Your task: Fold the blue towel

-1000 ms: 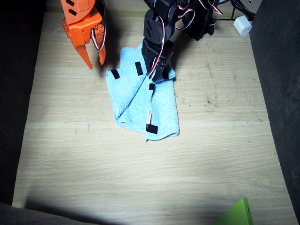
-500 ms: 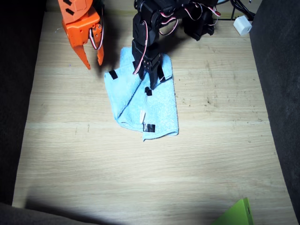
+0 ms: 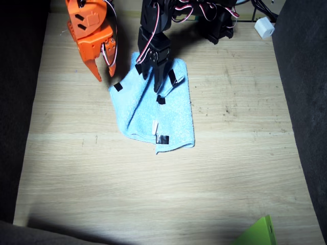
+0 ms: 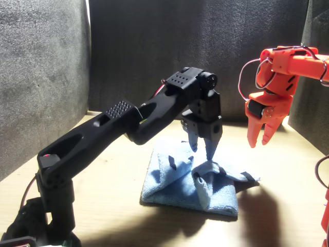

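Observation:
The blue towel (image 3: 173, 117) lies partly folded on the wooden table, with black tape strips and a small white tag showing; in the front view the blue towel (image 4: 175, 185) has a raised ridge in its middle. My left gripper (image 3: 155, 81), black, points down onto the towel's far part. In the front view the left gripper (image 4: 203, 149) has its fingers a little apart just above that ridge, one tip touching the cloth. My right gripper (image 3: 104, 71), orange, hovers open and empty off the towel's far corner, as the front view also shows for the right gripper (image 4: 259, 138).
A small white box (image 3: 264, 27) and cables lie at the table's far edge. A lime-green corner (image 3: 258, 234) pokes in at the near edge. Dark fabric walls (image 4: 46, 77) close in the sides.
My left gripper has moved along the towel's far edge toward the right arm, pushing the fold and a taped corner with it. The right gripper has barely shifted.

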Controlling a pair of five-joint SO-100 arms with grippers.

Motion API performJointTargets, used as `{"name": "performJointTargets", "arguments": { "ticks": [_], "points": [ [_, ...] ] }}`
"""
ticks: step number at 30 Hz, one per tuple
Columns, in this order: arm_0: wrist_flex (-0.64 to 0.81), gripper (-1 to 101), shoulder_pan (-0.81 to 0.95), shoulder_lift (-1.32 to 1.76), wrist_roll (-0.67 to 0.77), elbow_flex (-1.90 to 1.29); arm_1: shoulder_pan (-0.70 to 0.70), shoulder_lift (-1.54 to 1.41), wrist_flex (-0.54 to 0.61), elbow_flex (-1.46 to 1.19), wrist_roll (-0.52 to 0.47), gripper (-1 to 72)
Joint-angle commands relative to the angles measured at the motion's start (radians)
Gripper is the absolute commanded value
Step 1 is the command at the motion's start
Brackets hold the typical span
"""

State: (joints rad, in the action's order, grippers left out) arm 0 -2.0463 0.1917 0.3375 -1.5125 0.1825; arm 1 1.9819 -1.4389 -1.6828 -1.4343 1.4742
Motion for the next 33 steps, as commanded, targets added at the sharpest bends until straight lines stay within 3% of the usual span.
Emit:
{"name": "performJointTargets", "arguments": {
  "ticks": [1, 18, 24, 26, 28, 29, 33],
  "points": [
    [-0.011, 29, 0.046, 0.021, -0.017, 0.049, 0.014, -0.011, -0.002, -0.011, 0.017, 19.7],
    [-0.015, 24, 0.265, 0.207, -0.012, -0.081, 0.038, -0.066, -0.041, -0.011, 0.031, 19.2],
    [-0.015, 18, 0.449, 0.541, 0.071, -0.486, -0.002, -0.224, -0.143, 0.0, 0.044, 17.4],
    [-0.008, 10, 0.515, 0.661, 0.091, -0.663, -0.054, -0.278, -0.17, -0.018, 0.051, 11.8],
    [0.008, 0, 0.58, 0.77, 0.084, -0.839, -0.121, -0.367, -0.169, -0.084, 0.04, 0.6],
    [0.025, 0, 0.612, 0.827, 0.091, -0.939, -0.158, -0.414, -0.156, -0.126, 0.035, 0.0],
    [0.259, 0, 0.718, 1.147, 0.084, -1.476, -0.307, -0.56, -0.126, -0.256, 0.023, -0.1]
  ]
}}
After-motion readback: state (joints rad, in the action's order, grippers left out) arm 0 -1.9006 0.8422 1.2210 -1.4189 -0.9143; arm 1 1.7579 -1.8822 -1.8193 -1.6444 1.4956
